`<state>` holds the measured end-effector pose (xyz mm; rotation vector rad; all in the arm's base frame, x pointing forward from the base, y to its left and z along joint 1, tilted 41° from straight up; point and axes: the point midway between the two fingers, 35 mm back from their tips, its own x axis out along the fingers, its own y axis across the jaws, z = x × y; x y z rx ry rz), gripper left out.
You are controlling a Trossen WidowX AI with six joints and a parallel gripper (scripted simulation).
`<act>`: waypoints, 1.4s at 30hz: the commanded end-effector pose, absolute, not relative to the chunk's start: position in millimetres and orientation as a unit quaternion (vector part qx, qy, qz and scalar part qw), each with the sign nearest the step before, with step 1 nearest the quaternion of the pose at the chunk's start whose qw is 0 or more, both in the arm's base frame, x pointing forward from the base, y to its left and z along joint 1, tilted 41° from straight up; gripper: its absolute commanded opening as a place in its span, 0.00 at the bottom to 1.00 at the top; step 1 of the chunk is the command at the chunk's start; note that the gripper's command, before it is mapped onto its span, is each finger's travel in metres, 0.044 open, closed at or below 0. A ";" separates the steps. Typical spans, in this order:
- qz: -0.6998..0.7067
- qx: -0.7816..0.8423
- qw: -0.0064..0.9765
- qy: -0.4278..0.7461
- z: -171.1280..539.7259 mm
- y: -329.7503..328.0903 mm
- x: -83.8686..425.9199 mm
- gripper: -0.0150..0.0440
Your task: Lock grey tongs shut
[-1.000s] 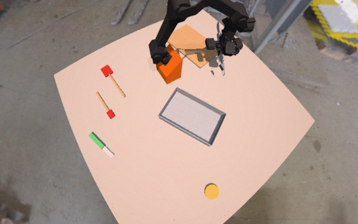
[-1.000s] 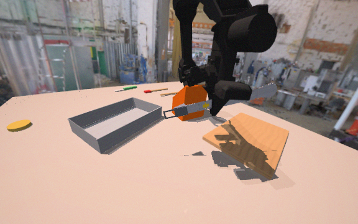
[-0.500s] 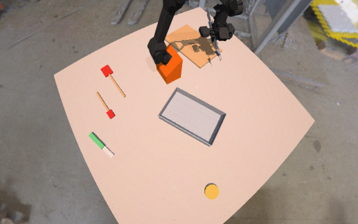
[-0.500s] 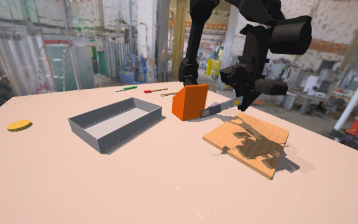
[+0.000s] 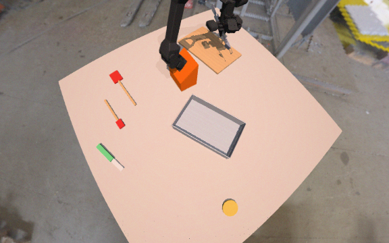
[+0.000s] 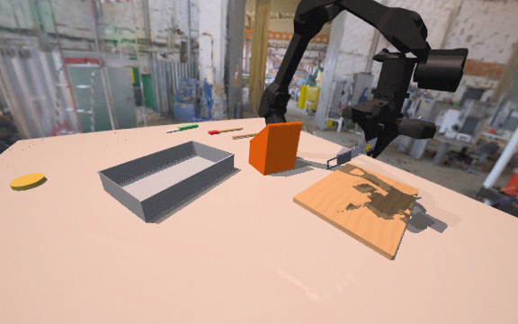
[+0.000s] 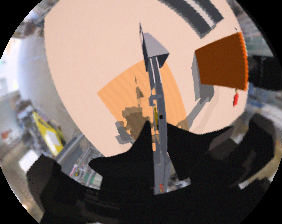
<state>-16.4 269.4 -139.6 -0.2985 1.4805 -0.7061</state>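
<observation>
"Tongs [image 5: 227, 44] [image 6: 346, 156] [image 7: 162, 105]: where are they held?"

"Above the wooden board [image 5: 216, 62] [image 6: 358, 225] [image 7: 117, 90], raised clear of it; they are gripped by the tool [image 5: 222, 32] [image 6: 372, 146] [image 7: 159, 132], its fingers closed on them. Whether the hinge is locked cannot be told."

"And the roasting tin [image 5: 209, 109] [image 6: 187, 184]?"

"In the exterior view, it is seen left of the board on the worktop [image 5: 147, 185] [image 6: 196, 270] [image 7: 92, 40], with nothing laid in it. An orange block [image 5: 189, 67] [image 6: 281, 148] [image 7: 222, 62] is placed between them, towards the far side. A yellow disc [image 5: 230, 208] [image 6: 27, 181] is found at far left."
</observation>
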 end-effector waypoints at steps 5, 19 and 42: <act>-0.297 -0.159 0.663 0.668 -141.6 264.4 -62.8 0.00; -0.302 -0.175 0.637 0.687 -143.5 255.7 -85.3 0.00; -0.363 -0.059 0.280 0.887 -133.3 256.8 -64.8 0.00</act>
